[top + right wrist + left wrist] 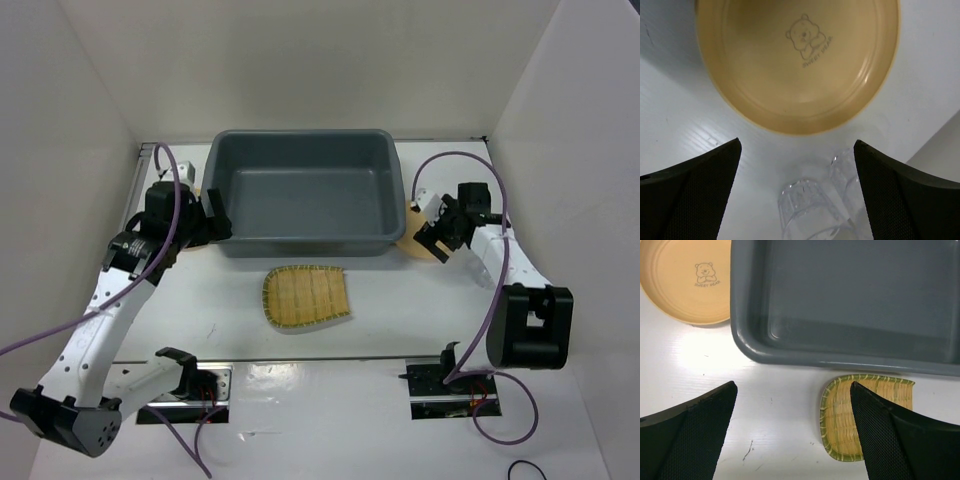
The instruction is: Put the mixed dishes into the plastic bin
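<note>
- holds nothing in the left gripper (792,405): black fingers (690,435) spread wide above the white table (780,385), just off the near-left corner of the plastic bin (850,295).
- holds nothing in the right gripper (795,165) either: jaws parted wide, hanging low over the table at the bin's right side.
- sets the dark grey bin at the far middle of the table, between the two arms, long side facing them.
- leaves the left plate (687,282), tan with a small bear print, flat on the table right beside the bin's left wall; cannot tell whether touching.
- keeps the right plate (797,60), same tan and same bear print, flat beneath the right wrist camera, close to the bin's near-right corner.
- puts the two clear cups (807,210) side by side on the table just at the near edge of the right plate, framed between the right fingers in the wrist view; cannot tell whether touching the plate.
- lays the bamboo tray (307,297) flat in front of the bin's near wall, about midway along it and apart from it, rounded end toward the left arm.
- places every dish outside the bin, on the table.
</note>
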Available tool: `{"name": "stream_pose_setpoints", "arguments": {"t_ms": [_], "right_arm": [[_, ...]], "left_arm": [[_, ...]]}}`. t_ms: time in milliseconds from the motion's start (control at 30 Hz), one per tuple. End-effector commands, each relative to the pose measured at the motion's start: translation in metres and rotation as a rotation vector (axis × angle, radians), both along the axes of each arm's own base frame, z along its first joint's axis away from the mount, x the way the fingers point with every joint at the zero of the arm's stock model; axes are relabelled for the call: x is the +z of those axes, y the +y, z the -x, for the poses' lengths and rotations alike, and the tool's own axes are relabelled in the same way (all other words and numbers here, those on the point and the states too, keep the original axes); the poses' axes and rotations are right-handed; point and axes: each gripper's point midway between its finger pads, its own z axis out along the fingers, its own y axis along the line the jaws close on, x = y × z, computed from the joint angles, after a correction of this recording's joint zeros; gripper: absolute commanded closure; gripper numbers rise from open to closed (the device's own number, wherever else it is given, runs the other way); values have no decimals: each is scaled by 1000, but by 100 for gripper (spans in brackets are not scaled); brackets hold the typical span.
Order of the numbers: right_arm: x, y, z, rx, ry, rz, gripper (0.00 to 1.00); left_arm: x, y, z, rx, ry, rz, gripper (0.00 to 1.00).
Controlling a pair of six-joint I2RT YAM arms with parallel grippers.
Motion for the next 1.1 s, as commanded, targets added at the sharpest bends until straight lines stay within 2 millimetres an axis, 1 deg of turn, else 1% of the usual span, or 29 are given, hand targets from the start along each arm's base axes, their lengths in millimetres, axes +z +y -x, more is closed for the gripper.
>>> {"name": "stream_pose_setpoints", "arguments": {"t_ms": [0, 33, 67, 100, 167, 200, 233, 267, 300, 333, 367, 400, 433, 467, 500, 567, 600, 633, 733, 767, 800, 833, 867, 900, 933, 1033, 1067], "right_arm": [[-8, 18, -15, 160, -20, -30, 3], [-11, 14, -16, 163, -8, -43, 6], [-19, 14, -17, 174, 20, -63, 9], [-25, 20, -14, 189, 41, -109, 10], [-32, 19, -19, 207, 65, -125, 10], [-36, 19, -16, 215, 91, -146, 11], [-43, 15, -13, 233, 108, -146, 13], [-48, 13, -16, 249, 124, -154, 15], [-54, 12, -13, 259, 143, -163, 16], [-54, 8, -14, 265, 141, -184, 16], [-61, 10, -14, 283, 155, -191, 16], [-60, 5, -17, 273, 139, -187, 16], [-64, 5, -18, 273, 142, -188, 16], [-63, 6, -19, 291, 134, -188, 16], [-66, 6, -21, 291, 133, -187, 16], [-69, 8, -21, 305, 135, -194, 16], [-77, 8, -19, 303, 157, -203, 16], [-80, 8, -18, 302, 168, -206, 16], [-85, 10, -18, 313, 193, -223, 23], [-87, 11, -12, 321, 214, -227, 26], [-89, 11, -11, 330, 226, -228, 29], [-94, 12, -7, 328, 251, -238, 34], [-94, 13, -2, 327, 271, -246, 35], [-95, 13, -2, 333, 279, -246, 37], [-99, 12, 2, 329, 302, -245, 42], [-97, 13, 7, 344, 325, -249, 54], [-98, 12, 10, 341, 337, -245, 65]], "left_arm": [[-6, 2, 12, 38, 20, 32, 0], [-3, 2, 14, 43, 7, 43, 0], [-3, 3, 16, 43, 4, 44, 0], [-5, 3, 18, 52, 15, 54, 0], [-6, 4, 22, 61, 24, 62, 0], [-6, 3, 22, 67, 24, 71, 0], [-7, 4, 24, 68, 33, 68, 0], [-7, 3, 24, 73, 33, 75, 0], [-9, 4, 26, 74, 45, 72, 0], [-6, 4, 25, 74, 36, 74, 0], [-3, 2, 27, 64, 36, 74, 0], [-4, 2, 28, 70, 45, 79, 0], [0, 1, 28, 70, 35, 82, 0], [-2, 4, 29, 79, 41, 73, 0], [2, 3, 28, 78, 33, 76, 0], [5, 5, 33, 78, 34, 75, 0], [5, 5, 33, 78, 34, 75, 0], [3, 6, 35, 79, 47, 71, 0], [4, 9, 41, 92, 54, 70, 0], [4, 9, 41, 92, 54, 70, 0], [7, 9, 43, 92, 44, 73, 0], [9, 9, 44, 97, 44, 80, 0], [9, 9, 44, 97, 44, 81, 0], [9, 9, 44, 97, 44, 81, 0], [9, 9, 44, 97, 44, 81, 0], [11, 11, 45, 109, 33, 85, 0], [11, 11, 45, 109, 33, 85, 0]]}}
